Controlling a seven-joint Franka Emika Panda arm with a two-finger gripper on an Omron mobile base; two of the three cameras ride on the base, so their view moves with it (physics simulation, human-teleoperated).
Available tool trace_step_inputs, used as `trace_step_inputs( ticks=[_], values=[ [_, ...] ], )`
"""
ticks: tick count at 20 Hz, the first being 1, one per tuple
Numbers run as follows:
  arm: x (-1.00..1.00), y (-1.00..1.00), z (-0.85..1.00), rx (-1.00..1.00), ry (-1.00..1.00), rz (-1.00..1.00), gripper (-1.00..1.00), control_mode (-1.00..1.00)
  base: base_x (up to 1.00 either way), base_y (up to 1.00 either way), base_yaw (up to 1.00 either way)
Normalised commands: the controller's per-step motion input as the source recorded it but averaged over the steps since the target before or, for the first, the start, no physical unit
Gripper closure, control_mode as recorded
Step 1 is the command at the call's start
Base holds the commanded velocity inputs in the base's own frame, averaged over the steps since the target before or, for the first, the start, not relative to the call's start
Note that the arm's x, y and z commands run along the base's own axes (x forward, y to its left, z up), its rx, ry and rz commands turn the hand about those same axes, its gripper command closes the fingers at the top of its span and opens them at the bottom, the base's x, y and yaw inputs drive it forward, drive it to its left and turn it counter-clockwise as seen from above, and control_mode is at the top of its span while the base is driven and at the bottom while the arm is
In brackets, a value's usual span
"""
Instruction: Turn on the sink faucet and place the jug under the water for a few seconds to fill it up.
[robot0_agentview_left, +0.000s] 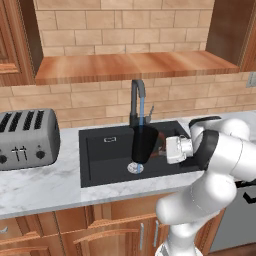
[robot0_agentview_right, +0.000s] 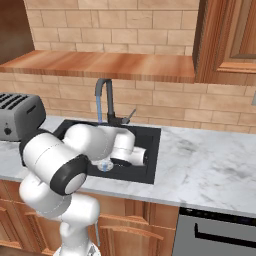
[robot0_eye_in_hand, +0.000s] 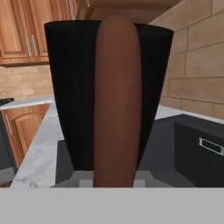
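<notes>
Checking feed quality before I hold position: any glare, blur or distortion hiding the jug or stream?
Left base view: evenly lit, sharp; the thin bright blue water stream and matte black brown-handled jug read clearly. Right base view: no glare, but the arm covers the jug. Hand view: the jug looms close, its sides splayed by perspective.

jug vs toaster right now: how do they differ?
The jug is matte black with a brown handle; the toaster is silver with four slots. The jug is held over the sink by the gripper, under the water; the toaster stands on the counter. Similar height.
</notes>
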Motion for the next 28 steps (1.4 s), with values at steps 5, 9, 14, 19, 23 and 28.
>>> trace_step_inputs(
  ticks=[5, 9, 14, 19, 23, 28],
  values=[
    [0.0, -0.47, 0.0, 0.0, 0.0, 0.0, 1.0, -1.0, 0.0, 0.0, 0.0],
    [0.01, -0.58, -0.01, 0.0, 0.0, 0.01, 1.0, -1.0, 0.0, 0.0, 0.0],
    [0.19, -0.29, -0.03, 0.0, 0.0, 0.06, 1.0, -1.0, 0.0, 0.0, 0.0],
    [0.38, 0.09, -0.07, -0.05, 0.02, 0.01, 1.0, -1.0, 0.0, 0.0, 0.0],
    [0.3, 0.03, -0.01, -0.04, 0.0, -0.01, 1.0, -1.0, 0.0, 0.0, 0.0],
    [0.22, 0.0, -0.1, -0.02, 0.0, 0.0, 1.0, -1.0, 0.0, 0.0, 0.0]
  ],
)
